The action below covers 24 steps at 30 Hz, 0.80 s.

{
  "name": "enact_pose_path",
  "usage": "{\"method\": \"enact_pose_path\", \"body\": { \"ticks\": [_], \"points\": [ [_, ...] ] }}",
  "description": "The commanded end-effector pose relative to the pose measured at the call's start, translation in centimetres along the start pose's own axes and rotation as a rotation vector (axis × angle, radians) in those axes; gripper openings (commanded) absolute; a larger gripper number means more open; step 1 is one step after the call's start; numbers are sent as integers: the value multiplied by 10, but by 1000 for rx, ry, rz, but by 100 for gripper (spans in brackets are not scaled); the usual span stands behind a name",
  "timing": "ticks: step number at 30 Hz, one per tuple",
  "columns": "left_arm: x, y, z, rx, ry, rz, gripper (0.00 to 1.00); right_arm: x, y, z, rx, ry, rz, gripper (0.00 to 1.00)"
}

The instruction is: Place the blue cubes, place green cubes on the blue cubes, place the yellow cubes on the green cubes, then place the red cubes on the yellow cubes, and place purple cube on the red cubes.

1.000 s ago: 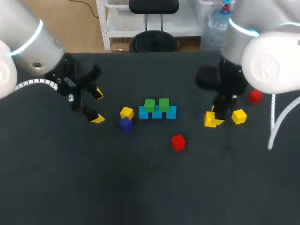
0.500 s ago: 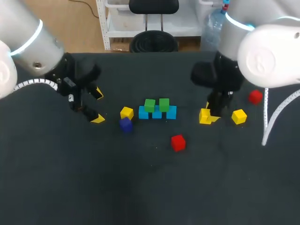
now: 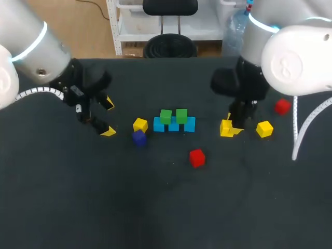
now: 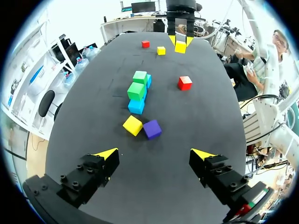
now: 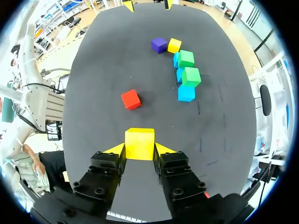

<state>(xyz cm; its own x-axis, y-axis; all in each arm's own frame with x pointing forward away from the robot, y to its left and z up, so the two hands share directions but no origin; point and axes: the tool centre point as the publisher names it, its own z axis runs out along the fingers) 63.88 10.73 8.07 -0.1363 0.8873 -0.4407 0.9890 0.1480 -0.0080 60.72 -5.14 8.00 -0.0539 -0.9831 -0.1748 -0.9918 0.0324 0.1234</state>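
Right gripper [image 3: 232, 127] fingers pinch the yellow cube [image 5: 139, 142], right of centre in the head frame, on opposite flat faces; it looks light, rigid and slick, so a square mid-face hold seems best; left gripper [image 4: 154, 154] fingers spread, empty.

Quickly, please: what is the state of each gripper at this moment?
Left gripper: open, holding nothing.
Right gripper: shut on a yellow cube.
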Motion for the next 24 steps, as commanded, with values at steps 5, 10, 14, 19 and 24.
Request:
{"method": "enact_pose_path", "body": {
  "ticks": [5, 10, 14, 19, 24],
  "points": [
    [1, 0, 0, 0, -2, 1, 100, -4, -7, 4, 34, 70, 9, 0],
    [1, 0, 0, 0, -2, 1, 100, -15, -13, 1, 69, 144, -1, 0],
    [1, 0, 0, 0, -2, 1, 100, -26, -16, -1, 94, 202, -5, 0],
    [1, 0, 0, 0, -2, 1, 100, -35, -21, -1, 102, 207, 5, 0],
    [1, 0, 0, 0, -2, 1, 100, -45, -33, 0, 105, 198, 5, 0]
  ]
}}
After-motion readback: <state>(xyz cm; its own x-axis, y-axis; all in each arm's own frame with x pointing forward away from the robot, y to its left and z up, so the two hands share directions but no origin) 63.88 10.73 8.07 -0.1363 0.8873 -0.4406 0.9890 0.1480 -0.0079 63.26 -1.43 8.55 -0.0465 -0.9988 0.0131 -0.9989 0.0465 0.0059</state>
